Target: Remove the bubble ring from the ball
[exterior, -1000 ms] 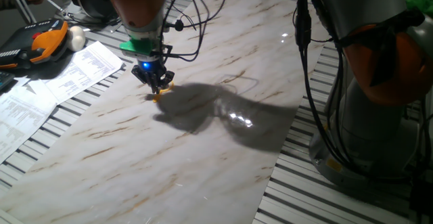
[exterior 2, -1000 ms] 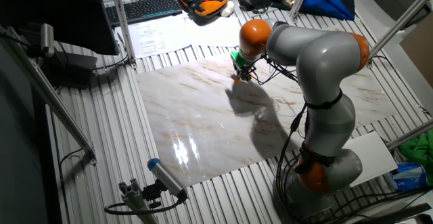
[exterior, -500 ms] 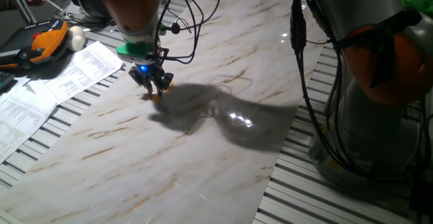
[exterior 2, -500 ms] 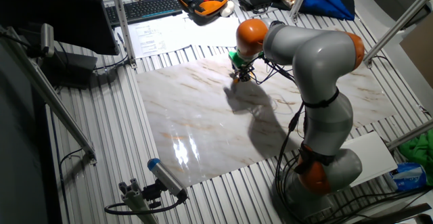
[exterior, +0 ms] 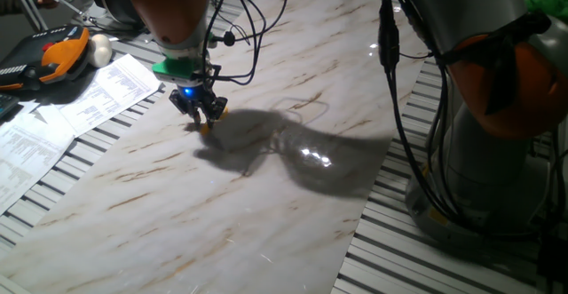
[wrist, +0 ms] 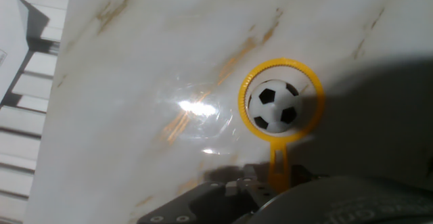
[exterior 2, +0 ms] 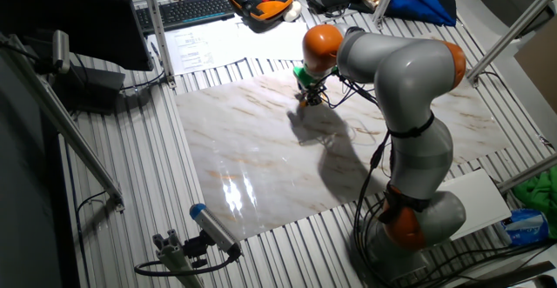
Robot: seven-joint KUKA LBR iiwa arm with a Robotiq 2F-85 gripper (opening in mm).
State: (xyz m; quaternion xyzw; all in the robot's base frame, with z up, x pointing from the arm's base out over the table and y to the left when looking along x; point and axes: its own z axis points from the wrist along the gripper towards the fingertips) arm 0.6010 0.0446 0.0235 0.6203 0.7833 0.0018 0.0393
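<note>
Hand view showed the gripper (wrist: 270, 190) at the near edge, part open at the handle of the bubble ring (wrist: 280, 100), though its fingers were mostly hidden. From there the handle ran straight away to the loop, which encircled the ball (wrist: 274, 106) on the marble board (wrist: 122, 88). Freeing it probably meant lifting.

One bubble ring (wrist: 281, 99). One ball (wrist: 274, 105), black-and-white, inside the ring's loop. One gripper (exterior: 201, 112). One marble-patterned board (exterior: 266, 196). One plain whitish ball (exterior: 99, 51). One orange-and-black pendant (exterior: 49, 56). One keyboard (exterior 2: 193, 10).
</note>
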